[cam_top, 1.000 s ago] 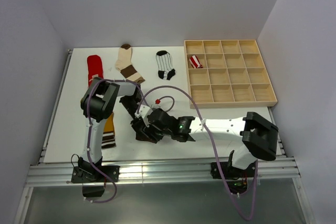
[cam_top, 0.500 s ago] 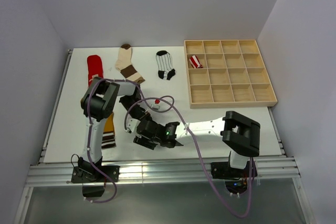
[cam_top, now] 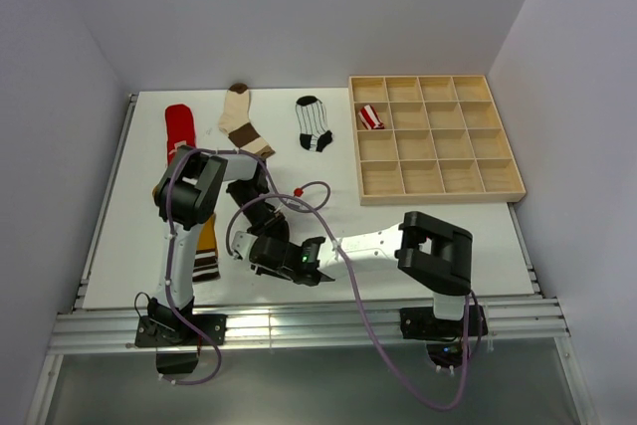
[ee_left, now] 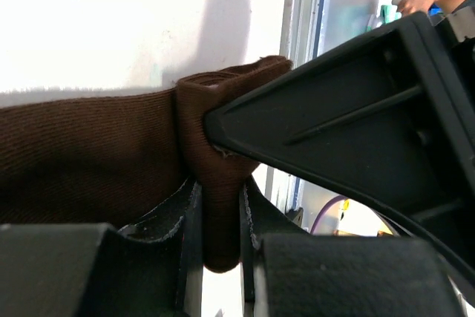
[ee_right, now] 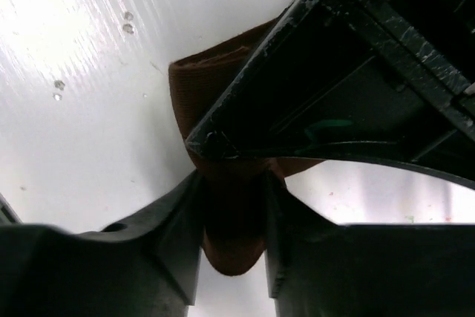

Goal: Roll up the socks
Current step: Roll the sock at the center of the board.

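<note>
The dark brown ribbed fabric sock [ee_left: 89,154] lies on the white table [cam_top: 129,236] near its front edge, between the two arms, with one end doubled into a thick fold. In the left wrist view that fold stands squeezed between the two black fingers [ee_left: 189,220] of the left gripper [ee_left: 220,220], which is clamped on it, while the rest of the sock stretches flat away to the side. In the right wrist view the right gripper [ee_right: 234,213] is likewise clenched on the same brown bunch, the cloth bulging out below its fingers [ee_right: 178,235], and the other gripper's black body crosses just above. From overhead the sock is almost wholly hidden under the two meeting wrists. Just beside them lies a mustard sock with a striped cuff [cam_top: 206,246]. At the far side of the table lie a red sock [cam_top: 179,126], a cream-and-brown sock [cam_top: 242,118] and a white sock with black stripes [cam_top: 315,123], well apart from the grippers. A red-white striped sock [cam_top: 370,117] sits bundled in the leftmost column, second row from the back, of a pale wooden sixteen-compartment tray [cam_top: 443,193].
</note>
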